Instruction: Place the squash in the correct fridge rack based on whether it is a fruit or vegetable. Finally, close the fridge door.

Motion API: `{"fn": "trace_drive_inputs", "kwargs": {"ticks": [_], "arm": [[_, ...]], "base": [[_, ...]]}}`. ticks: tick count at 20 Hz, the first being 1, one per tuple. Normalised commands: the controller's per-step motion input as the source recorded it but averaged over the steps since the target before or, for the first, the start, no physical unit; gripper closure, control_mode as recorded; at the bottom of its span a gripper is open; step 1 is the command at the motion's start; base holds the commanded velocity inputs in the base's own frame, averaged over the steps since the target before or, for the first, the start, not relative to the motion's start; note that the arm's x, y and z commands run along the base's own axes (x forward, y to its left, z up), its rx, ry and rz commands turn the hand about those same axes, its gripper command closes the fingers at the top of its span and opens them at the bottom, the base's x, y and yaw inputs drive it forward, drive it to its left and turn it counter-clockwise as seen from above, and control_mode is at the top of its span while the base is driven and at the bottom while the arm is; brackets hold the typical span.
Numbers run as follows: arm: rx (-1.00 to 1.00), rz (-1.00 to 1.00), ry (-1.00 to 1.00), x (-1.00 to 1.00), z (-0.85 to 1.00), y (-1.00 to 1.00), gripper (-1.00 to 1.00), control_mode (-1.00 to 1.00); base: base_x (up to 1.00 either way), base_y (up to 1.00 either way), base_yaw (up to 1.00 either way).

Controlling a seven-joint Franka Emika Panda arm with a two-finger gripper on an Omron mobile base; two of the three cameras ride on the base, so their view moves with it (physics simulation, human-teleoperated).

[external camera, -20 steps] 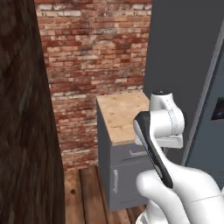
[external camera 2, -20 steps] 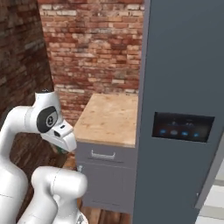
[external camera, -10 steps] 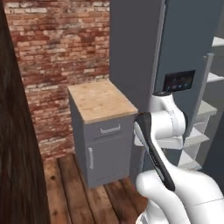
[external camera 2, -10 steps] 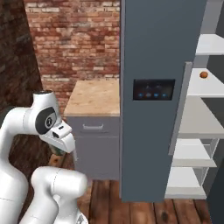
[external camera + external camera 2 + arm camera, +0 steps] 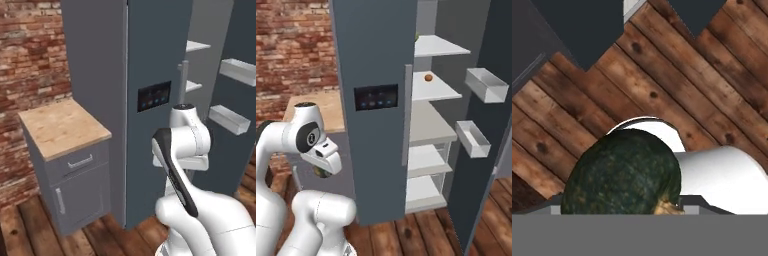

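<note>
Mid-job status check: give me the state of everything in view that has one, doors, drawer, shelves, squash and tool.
fridge door: open, swung wide, white bins on its inner face.
door with the display panel: shut.
squash: held in the tool, off any shelf.
tool: shut on the squash, low by the arm.
small orange ball: resting on a fridge shelf.
cabinet drawer: shut.
cabinet door: shut.

No readable text, brand or number anywhere. Only tiny blurred bluish icons on the black display panel (image 5: 376,97) of the closed slate-grey door, centre of frame; too small to decipher.
</note>
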Motion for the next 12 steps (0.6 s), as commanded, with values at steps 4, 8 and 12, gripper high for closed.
{"fn": "trace_drive_inputs", "kwargs": {"ticks": [4, 8, 12], "arm": [[0.00, 0.00, 0.00, 0.00, 0.00, 0.00, 1.00, 1.00], [0.00, 0.00, 0.00, 0.00, 0.00, 0.00, 1.00, 1.00], [0.00, 0.00, 0.00, 0.00, 0.00, 0.00, 1.00, 1.00]], "base": [[0.42, -0.65, -0.15], [0.69, -0.48, -0.01], [0.76, -0.45, 0.09]]}}
